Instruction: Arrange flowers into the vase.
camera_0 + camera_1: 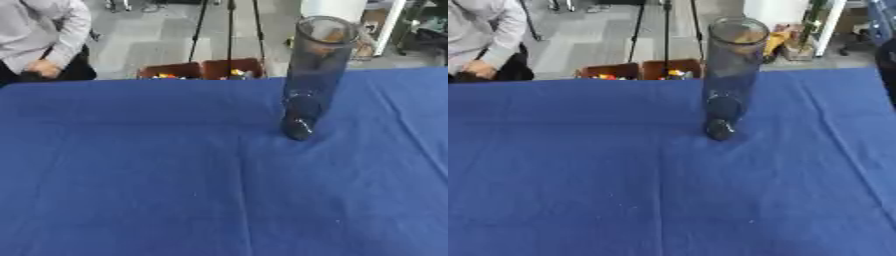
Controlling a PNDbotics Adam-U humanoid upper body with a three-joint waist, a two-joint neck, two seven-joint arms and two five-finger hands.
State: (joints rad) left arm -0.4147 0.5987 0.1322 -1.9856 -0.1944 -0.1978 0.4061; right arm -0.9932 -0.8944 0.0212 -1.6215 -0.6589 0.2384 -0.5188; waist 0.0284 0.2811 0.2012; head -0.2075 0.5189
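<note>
A tall clear glass vase [313, 75] stands upright on the blue tablecloth [157, 175], right of the middle and toward the far edge. Its round mouth is open at the top and its thick base looks dark. I see no flower inside it and none on the cloth. Neither of my hands shows in either view.
Two brown boxes [203, 69] holding small colourful things sit on the floor just beyond the table's far edge. Tripod legs [229, 30] stand behind them. A person in a grey shirt [39, 35] sits at the far left corner.
</note>
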